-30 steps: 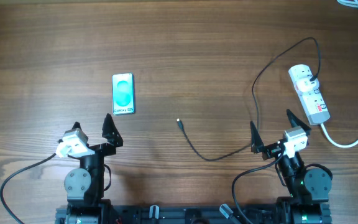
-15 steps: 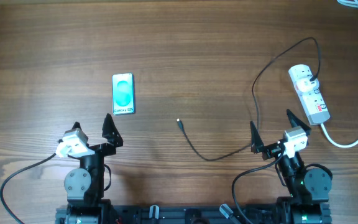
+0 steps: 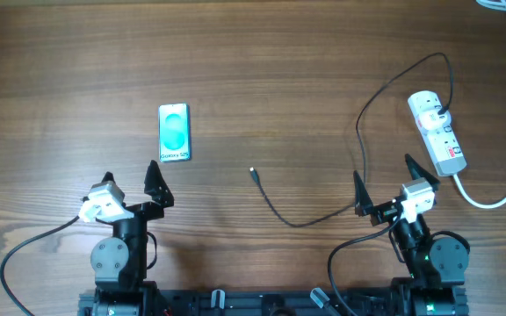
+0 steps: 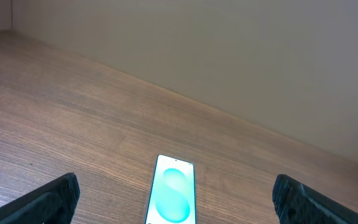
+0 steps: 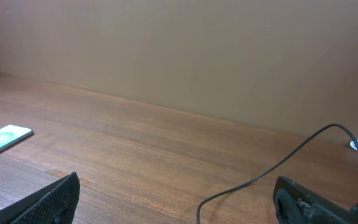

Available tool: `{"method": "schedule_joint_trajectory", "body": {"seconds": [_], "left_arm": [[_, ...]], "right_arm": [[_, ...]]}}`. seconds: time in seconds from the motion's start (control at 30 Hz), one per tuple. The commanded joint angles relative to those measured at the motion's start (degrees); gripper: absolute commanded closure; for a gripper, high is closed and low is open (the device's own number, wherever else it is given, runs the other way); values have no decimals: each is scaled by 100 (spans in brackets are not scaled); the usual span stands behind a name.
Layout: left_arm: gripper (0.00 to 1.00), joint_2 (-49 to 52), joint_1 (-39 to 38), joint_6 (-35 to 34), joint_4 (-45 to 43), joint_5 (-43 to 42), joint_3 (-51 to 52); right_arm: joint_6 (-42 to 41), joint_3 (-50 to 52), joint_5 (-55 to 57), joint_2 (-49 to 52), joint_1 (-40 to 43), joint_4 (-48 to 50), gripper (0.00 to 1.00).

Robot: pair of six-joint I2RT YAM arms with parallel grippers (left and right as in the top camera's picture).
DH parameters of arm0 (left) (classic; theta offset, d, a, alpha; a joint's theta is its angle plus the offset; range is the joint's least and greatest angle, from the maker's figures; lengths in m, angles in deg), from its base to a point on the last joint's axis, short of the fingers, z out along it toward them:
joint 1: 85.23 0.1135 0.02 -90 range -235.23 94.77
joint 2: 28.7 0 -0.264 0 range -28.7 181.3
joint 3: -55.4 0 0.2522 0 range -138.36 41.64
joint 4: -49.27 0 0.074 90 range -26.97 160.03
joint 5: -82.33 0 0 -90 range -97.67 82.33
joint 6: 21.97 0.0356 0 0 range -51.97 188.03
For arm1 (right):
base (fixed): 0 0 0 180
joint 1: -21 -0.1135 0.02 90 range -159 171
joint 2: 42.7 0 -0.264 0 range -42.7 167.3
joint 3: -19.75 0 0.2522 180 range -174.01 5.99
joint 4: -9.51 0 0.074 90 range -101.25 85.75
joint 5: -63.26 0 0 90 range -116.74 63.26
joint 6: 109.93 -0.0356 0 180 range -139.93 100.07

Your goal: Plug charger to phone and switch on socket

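Observation:
The phone lies flat on the table at left centre, teal screen up; it also shows in the left wrist view and at the left edge of the right wrist view. The charger cable runs from its metallic tip across to the socket at the right; part of it shows in the right wrist view. My left gripper is open and empty, just in front of the phone. My right gripper is open and empty, in front of the cable.
A thick white cord loops from the socket toward the right table edge. A second white cord lies at the far right corner. A beige wall stands behind the table in both wrist views.

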Motion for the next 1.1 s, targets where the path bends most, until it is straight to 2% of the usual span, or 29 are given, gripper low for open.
{"method": "schedule_joint_trajectory", "body": {"seconds": [0.0,0.4,0.47,0.8,1.0,1.07], "left_arm": [[0,-35,57,90,-17,11,37],[0,-35,57,90,-17,11,37],[0,-35,57,92,-59,308,37],[0,-35,57,90,-90,391,37],[0,-35,57,-348,-461,-896,37],[0,-35,57,-590,-472,-1014,37]], "right_arm": [[28,7,31,26,-22,17,0],[28,7,31,26,-22,17,0],[31,7,31,26,-22,17,0],[26,7,31,26,-22,17,0],[28,7,31,26,-22,17,0],[31,7,31,26,-22,17,0]]}}
